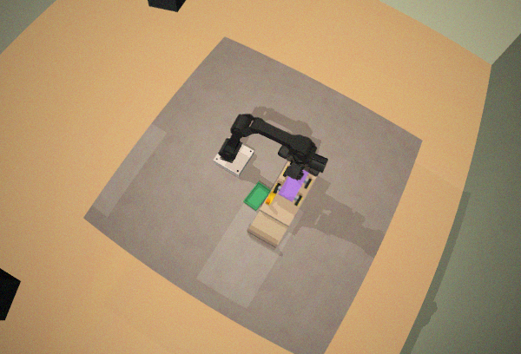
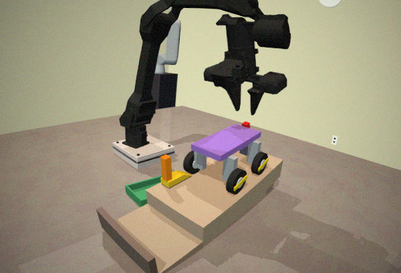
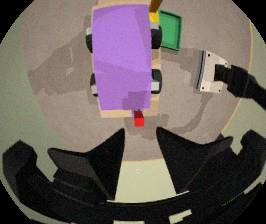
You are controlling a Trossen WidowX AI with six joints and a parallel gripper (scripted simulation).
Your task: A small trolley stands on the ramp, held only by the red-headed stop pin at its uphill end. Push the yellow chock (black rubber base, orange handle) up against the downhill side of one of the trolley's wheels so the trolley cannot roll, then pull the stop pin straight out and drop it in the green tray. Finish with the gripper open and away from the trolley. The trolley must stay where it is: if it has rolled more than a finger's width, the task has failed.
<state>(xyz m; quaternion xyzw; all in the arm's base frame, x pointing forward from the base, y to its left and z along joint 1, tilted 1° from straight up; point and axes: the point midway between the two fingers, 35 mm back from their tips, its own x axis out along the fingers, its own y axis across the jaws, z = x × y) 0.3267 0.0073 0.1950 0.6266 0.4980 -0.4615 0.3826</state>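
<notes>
The trolley with a purple deck (image 1: 290,187) (image 2: 222,142) (image 3: 121,55) stands on the ramp (image 2: 187,203). The yellow chock (image 2: 177,178) (image 3: 154,17) lies on the ramp with its thin end at the downhill side of the tray-side lower wheel (image 2: 191,162); whether they touch is not clear. Its orange handle (image 2: 166,168) stands upright. The stop pin's red head (image 2: 246,124) (image 3: 139,120) shows at the trolley's uphill end; its shaft is hidden. My gripper (image 2: 245,112) (image 3: 140,130) is partly open and empty, pointing down above the pin head. The green tray (image 2: 134,196) (image 3: 181,32) is empty.
The tray sits on the floor beside the ramp, on the side of the arm's white base (image 1: 244,160) (image 2: 140,160). A brown end board (image 2: 125,239) stands at the ramp's low end. The purple deck lies just downhill of the pin head.
</notes>
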